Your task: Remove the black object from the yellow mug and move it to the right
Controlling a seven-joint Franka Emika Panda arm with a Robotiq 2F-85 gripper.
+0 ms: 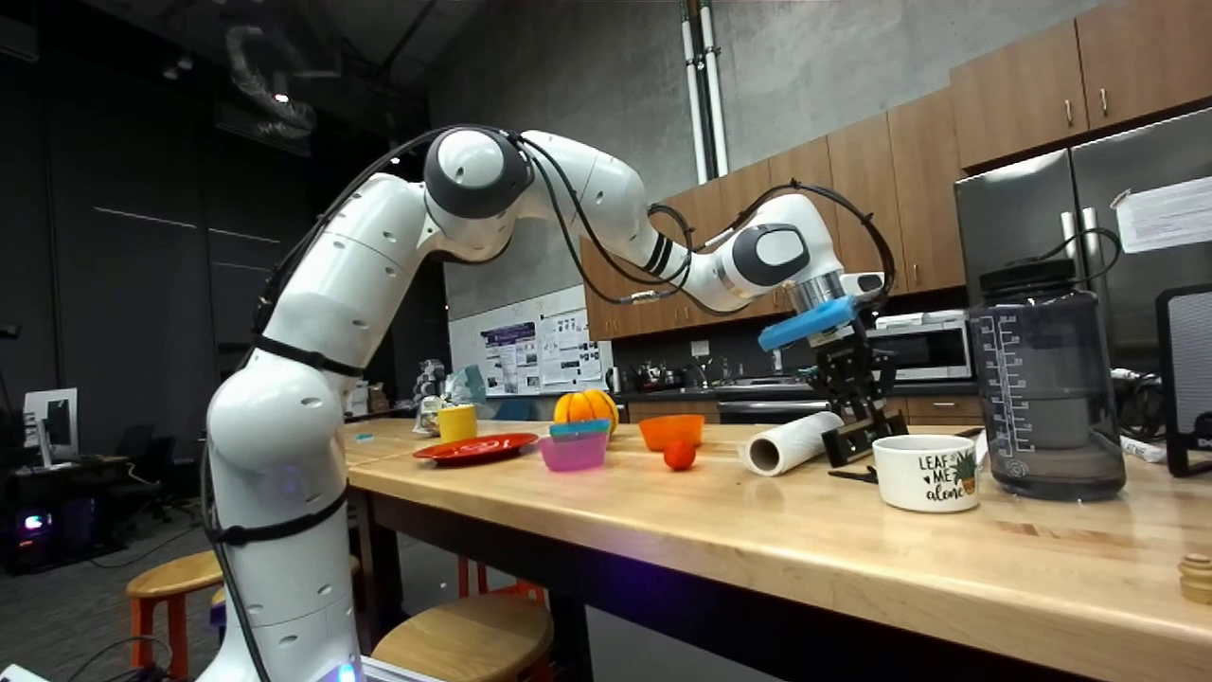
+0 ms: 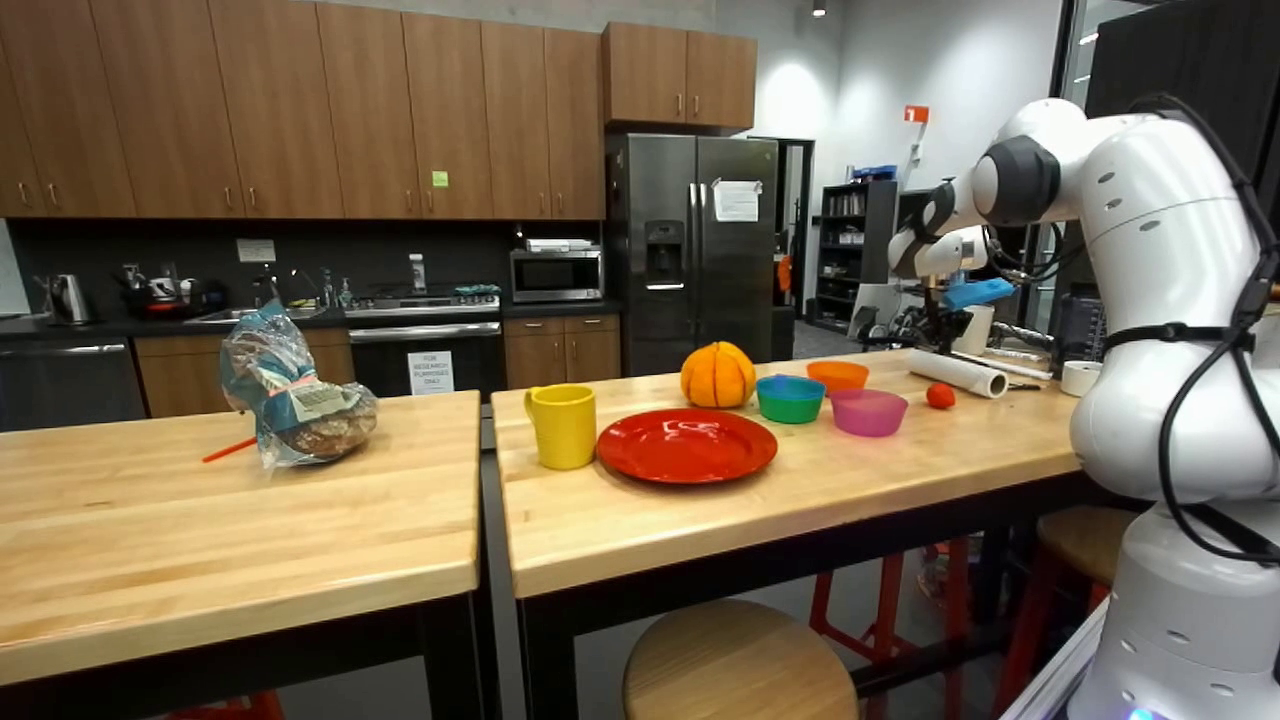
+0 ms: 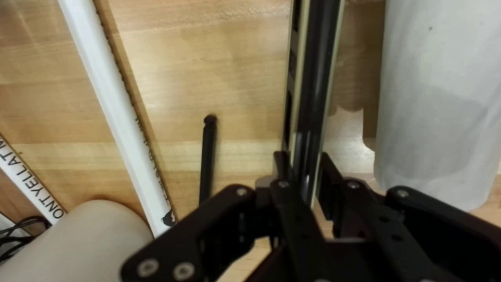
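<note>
The yellow mug [image 2: 563, 428] stands upright left of the red plate in an exterior view, and it also shows in an exterior view [image 1: 457, 423]. Nothing shows above its rim; its inside is hidden. My gripper [image 1: 857, 431] is low over the table's far end from the mug, between the paper roll and the white mug. In the wrist view my gripper [image 3: 303, 160] is closed around a long black bar [image 3: 313, 90] with pale edges, one finger against each side. The bar [image 1: 857, 443] is close to the tabletop; whether it touches is unclear.
Beside the bar lie the paper roll [image 3: 442, 105], a thin black stick [image 3: 208, 156] and a white ruler-like strip [image 3: 117, 113]. The lettered white mug [image 1: 926, 474] and a large bottle [image 1: 1051, 398] stand close. Bowls, a red ball [image 1: 679, 455] and the red plate [image 2: 687, 446] lie along the table.
</note>
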